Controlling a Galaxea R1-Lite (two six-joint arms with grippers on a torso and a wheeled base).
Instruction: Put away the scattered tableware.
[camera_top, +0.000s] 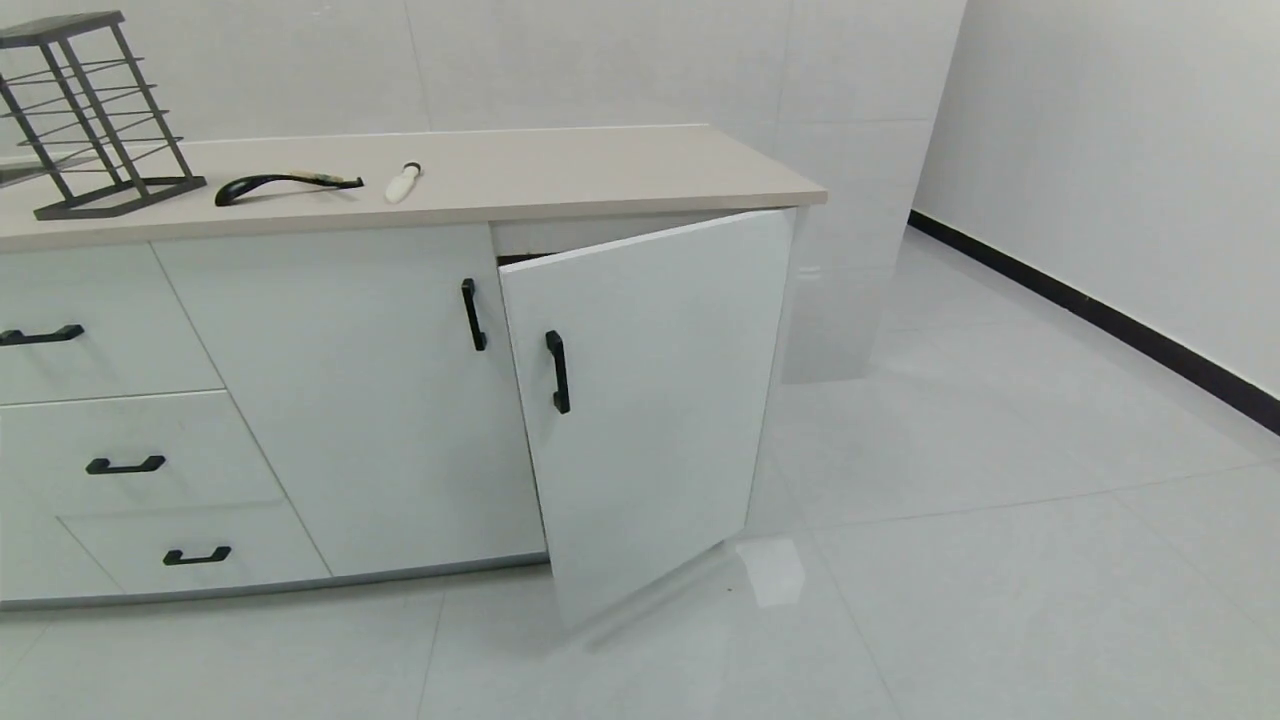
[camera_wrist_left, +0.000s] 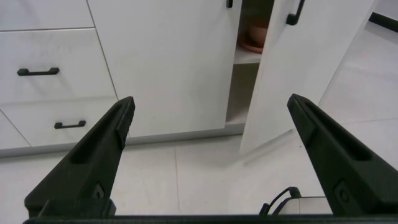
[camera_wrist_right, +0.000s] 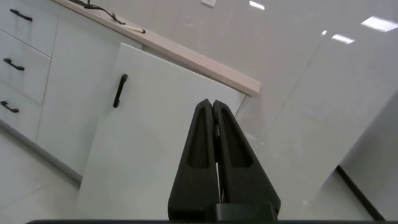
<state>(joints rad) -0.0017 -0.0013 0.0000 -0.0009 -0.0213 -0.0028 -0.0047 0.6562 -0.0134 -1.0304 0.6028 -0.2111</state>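
Note:
A black ladle with a wooden handle (camera_top: 285, 184) lies on the beige countertop (camera_top: 560, 170). Beside it, to the right, lies a small white utensil with a dark tip (camera_top: 403, 183). The right cabinet door (camera_top: 650, 400) stands half open, its black handle (camera_top: 558, 372) facing out. Inside the cabinet, a reddish-brown dish (camera_wrist_left: 254, 38) sits on a shelf. My left gripper (camera_wrist_left: 208, 118) is open and low in front of the cabinet with nothing between its fingers. My right gripper (camera_wrist_right: 214, 118) is shut, empty, and out in front of the open door (camera_wrist_right: 155, 124).
A black wire rack (camera_top: 95, 115) stands on the countertop's left end. Drawers with black handles (camera_top: 125, 465) fill the cabinet's left part. A closed door with a handle (camera_top: 473, 314) is beside the open one. Bare tiled floor (camera_top: 1000, 520) stretches to the right, bounded by a wall.

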